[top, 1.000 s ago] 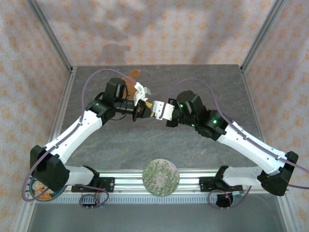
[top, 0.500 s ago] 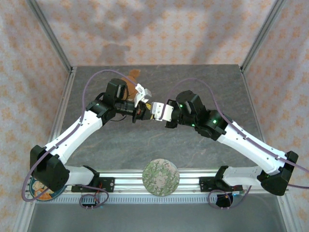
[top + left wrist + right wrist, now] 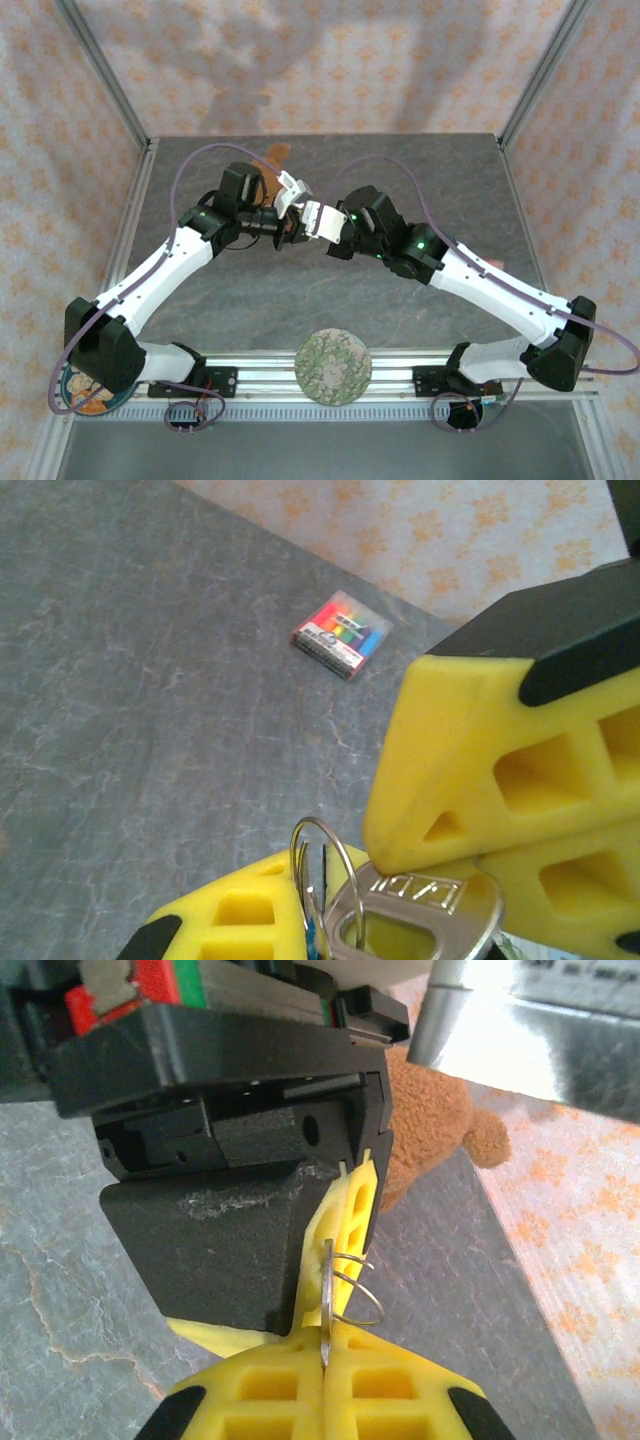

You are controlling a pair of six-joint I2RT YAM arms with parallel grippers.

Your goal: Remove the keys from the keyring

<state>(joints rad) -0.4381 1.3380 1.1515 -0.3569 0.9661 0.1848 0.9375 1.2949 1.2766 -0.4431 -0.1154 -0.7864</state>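
key [image 3: 425,915] between right hand [image 3: 325,1365] fingers, keyring [image 3: 298,865] just beside

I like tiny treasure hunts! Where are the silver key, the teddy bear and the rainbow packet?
silver key [image 3: 415,892]: left wrist view, on its flat stamped head.
teddy bear [image 3: 430,1110]: right wrist view, on its brown furry body.
rainbow packet [image 3: 341,634]: left wrist view, middle of its striped face.

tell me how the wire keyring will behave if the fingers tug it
The keyring is thin coiled wire, so likely springy, stiff and light. Bare metal probably slips on the yellow fingers. It threads through the silver key, so it may swivel when tugged.
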